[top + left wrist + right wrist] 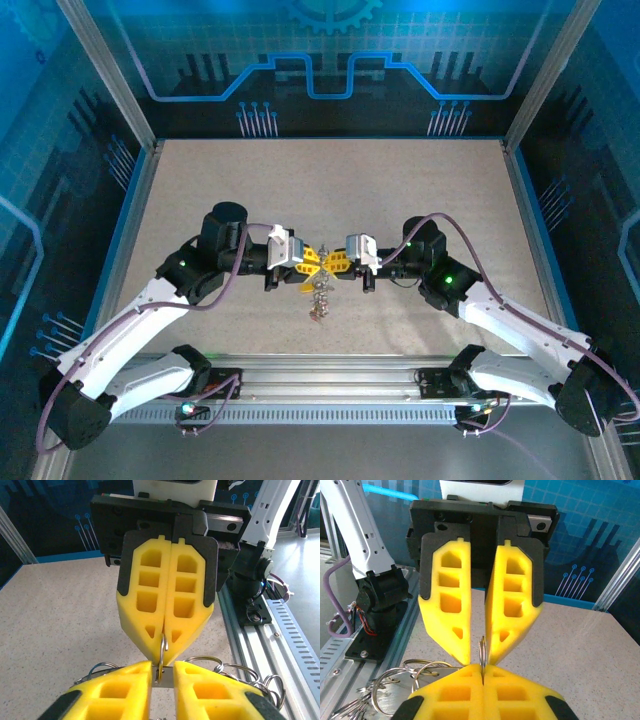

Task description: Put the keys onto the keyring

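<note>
Keyring [319, 294] hangs just below the meeting left gripper [306, 262] and right gripper [337, 262]. Left wrist: left jaws slightly apart, still closing, pinching nothing yet. Right wrist: right jaws clamped tight on its wire; hold steady, feed slowly.

Speckled beige table [400, 200]; blue patterned backdrop [330, 50]; aluminium front rail [330, 385].

The thin silver keyring [163, 647] stands edge-on, clamped in the right gripper [332, 264], the left gripper [306, 262] flanking it, silvery loops [320, 298] dangling below.
</note>
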{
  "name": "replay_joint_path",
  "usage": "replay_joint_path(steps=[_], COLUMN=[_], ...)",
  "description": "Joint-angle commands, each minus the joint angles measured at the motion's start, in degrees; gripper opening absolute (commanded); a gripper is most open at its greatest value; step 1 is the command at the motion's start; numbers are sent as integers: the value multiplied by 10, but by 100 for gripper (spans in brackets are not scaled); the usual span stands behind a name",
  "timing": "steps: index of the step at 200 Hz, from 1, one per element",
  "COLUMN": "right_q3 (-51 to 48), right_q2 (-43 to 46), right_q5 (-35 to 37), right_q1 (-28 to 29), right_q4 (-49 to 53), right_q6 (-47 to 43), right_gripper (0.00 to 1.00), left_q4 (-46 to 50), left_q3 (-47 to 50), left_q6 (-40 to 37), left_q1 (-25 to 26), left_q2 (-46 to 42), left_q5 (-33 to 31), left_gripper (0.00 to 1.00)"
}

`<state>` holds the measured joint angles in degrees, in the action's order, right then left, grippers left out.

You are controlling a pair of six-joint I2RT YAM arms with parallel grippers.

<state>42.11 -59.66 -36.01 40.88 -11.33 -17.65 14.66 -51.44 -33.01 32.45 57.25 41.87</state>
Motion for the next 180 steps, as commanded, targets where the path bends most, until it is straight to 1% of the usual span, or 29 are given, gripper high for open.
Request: replay_joint_path(steps=[1, 31, 55, 61, 65, 88, 99, 108, 142, 153, 180], right_q3=[21, 21, 19, 19, 18, 18, 16, 13, 6, 5, 5], right_q2=[10, 11, 12, 12, 12, 13, 15, 16, 24, 24, 22], right_q5=[-4, -4, -2, -2, -1, 9, 17, 25, 42, 42, 42], right_q1=[5, 6, 6, 6, 6, 6, 7, 7, 6, 6, 7], right_q4=[-14, -14, -12, -12, -12, -11, -11, -12, -2, 2, 9], right_q6=[-5, -5, -6, -6, -6, -5, -7, -8, -14, -18, -25], right_gripper=[0, 0, 0, 0, 0, 0, 13, 21, 39, 41, 42], left_q4=[-4, -1, -7, -9, -9, -7, -6, -4, 12, 13, 9], left_q3=[-4, -4, -7, -7, -8, -12, -12, -11, -9, -8, -1], left_q6=[-5, -5, 3, 4, 5, 9, 8, 4, -16, -18, -22], left_q1=[4, 4, 5, 5, 5, 5, 5, 5, 4, 4, 4], left_q2=[-1, 4, 5, 5, 5, 6, 4, 1, -10, -12, -21], left_q5=[23, 26, 29, 30, 32, 28, 12, -4, -46, -53, -69], left_gripper=[16, 9, 7, 4, 0, 0, 0, 0, 0, 0, 0])
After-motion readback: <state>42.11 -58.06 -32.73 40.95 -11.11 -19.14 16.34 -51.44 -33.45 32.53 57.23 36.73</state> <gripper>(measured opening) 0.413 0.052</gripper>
